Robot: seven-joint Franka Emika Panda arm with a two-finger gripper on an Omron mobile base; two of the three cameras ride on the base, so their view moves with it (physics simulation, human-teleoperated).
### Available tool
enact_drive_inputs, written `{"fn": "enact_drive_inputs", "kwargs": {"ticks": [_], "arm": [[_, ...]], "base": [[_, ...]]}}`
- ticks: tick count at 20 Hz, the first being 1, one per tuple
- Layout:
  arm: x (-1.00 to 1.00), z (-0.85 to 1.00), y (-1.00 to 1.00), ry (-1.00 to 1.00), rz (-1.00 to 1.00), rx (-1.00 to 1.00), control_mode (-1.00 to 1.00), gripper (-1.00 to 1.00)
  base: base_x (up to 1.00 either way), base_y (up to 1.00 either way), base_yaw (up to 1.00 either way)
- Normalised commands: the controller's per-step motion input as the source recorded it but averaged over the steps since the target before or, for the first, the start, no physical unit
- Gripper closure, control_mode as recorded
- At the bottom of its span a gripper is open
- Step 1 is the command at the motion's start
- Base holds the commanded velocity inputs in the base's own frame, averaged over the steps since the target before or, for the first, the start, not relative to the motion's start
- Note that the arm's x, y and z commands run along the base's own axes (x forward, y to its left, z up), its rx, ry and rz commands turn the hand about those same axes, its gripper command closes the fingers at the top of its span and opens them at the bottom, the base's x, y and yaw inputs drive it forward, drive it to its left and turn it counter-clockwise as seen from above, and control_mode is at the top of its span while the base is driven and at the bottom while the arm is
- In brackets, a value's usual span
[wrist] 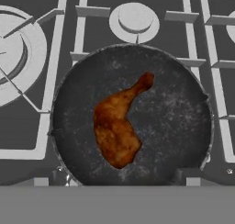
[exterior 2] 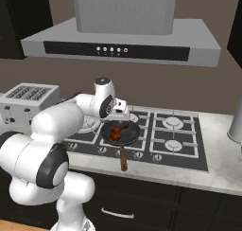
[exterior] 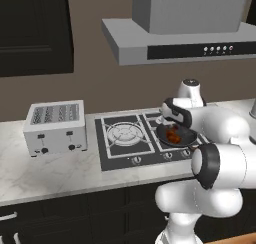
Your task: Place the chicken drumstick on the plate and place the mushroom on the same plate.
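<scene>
Chicken drumstick (wrist: 117, 126) lying mid frying pan (wrist: 183, 126), dark bare surface all round it, claw (exterior 2: 122, 115) above, jaws apart

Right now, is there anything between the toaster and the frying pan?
In the left base view, a stove burner lies between the toaster and the frying pan.

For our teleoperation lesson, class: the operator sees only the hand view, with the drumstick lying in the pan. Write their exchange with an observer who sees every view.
Operator: Which way does the pan's handle run?
Observer: The frying pan has a brown handle pointing toward the counter's front edge.
Operator: What stands beside the hob?
Observer: A white toaster sits on the counter to the hob's left.
</scene>
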Motion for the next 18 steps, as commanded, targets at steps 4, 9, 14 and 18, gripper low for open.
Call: {"fn": "enact_drive_inputs", "kwargs": {"ticks": [4, 9, 14, 18], "arm": [[0.00, -0.35, 0.00, 0.00, 0.00, 0.00, -1.00, -1.00], [0.00, -0.39, -0.02, 0.00, 0.01, 0.00, -1.00, -1.00], [0.15, -0.39, -0.14, 0.00, 0.08, 0.00, -1.00, -1.00], [0.17, -0.09, -0.03, 0.08, 0.13, 0.00, -1.00, -1.00]], "base": [[0.00, 0.00, 0.00], [0.00, 0.00, 0.00], [0.00, 0.00, 0.00], [0.00, 0.00, 0.00]]}}
